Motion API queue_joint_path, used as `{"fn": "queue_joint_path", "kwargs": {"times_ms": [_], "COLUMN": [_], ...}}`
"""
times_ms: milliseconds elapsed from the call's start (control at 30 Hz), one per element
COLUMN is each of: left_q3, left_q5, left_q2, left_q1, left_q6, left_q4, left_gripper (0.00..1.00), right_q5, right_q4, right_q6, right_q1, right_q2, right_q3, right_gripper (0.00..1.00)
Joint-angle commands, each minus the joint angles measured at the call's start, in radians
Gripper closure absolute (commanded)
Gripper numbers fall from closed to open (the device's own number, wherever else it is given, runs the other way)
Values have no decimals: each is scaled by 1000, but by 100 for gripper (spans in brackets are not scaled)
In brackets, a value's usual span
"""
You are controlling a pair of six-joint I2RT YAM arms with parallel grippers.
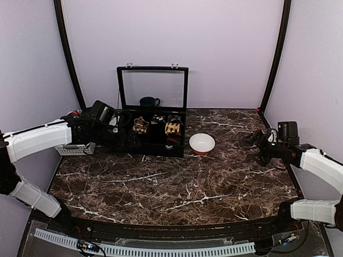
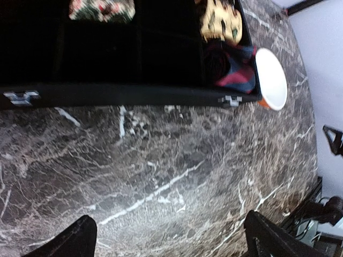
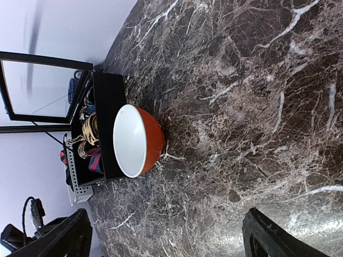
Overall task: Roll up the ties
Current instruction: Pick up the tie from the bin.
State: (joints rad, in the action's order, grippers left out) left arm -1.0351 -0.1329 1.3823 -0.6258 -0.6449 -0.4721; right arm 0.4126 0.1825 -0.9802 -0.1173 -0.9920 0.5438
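Noted a smooth, faintly glossy marble-veined tabletop (image 1: 177, 187). Saw soft patterned cloth in the rolled ties (image 1: 172, 127), matt black on the case (image 1: 155, 149), clear glass in its lid (image 1: 153, 88), a glossy bowl (image 1: 202, 143).

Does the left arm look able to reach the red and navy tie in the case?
Probably yes: the lid is up, the tie lies uncovered in the case's front corner, and the open left hand hovers nearby.

free: near table (image 1: 177, 187) | obstacles: open case (image 1: 161, 149), bowl (image 1: 202, 143) at back
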Motion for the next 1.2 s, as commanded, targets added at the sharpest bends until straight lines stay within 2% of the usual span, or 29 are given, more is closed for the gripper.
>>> {"fn": "queue_joint_path", "kwargs": {"times_ms": [0, 133, 300, 567, 733, 867, 1167], "left_q3": [-31, -106, -195, -337, -486, -626, -649], "left_q5": [-58, -32, -101, -188, -245, -179, -199], "left_q2": [-59, -26, 68, 318, 495, 597, 705], "left_q1": [163, 342, 564, 788, 855, 866, 878], "left_q6": [-46, 23, 90, 141, 183, 239, 269], "left_q4": [77, 30, 7, 74, 81, 15, 31], "left_gripper": [1, 1, 1, 3, 7, 7, 9], "right_q5": [-74, -117, -42, 9, 62, 84, 95], "right_q4": [29, 25, 10, 31, -3, -19, -26], "right_q6": [48, 85, 165, 220, 223, 223, 222], "right_q1": [-8, -8, -8, -7, -7, -6, -2], "right_q2": [-15, -14, -62, -150, -185, -206, -248], "right_q3": [82, 127, 186, 271, 290, 305, 326], "right_gripper": [2, 2, 2, 2, 2, 2, 2]}}
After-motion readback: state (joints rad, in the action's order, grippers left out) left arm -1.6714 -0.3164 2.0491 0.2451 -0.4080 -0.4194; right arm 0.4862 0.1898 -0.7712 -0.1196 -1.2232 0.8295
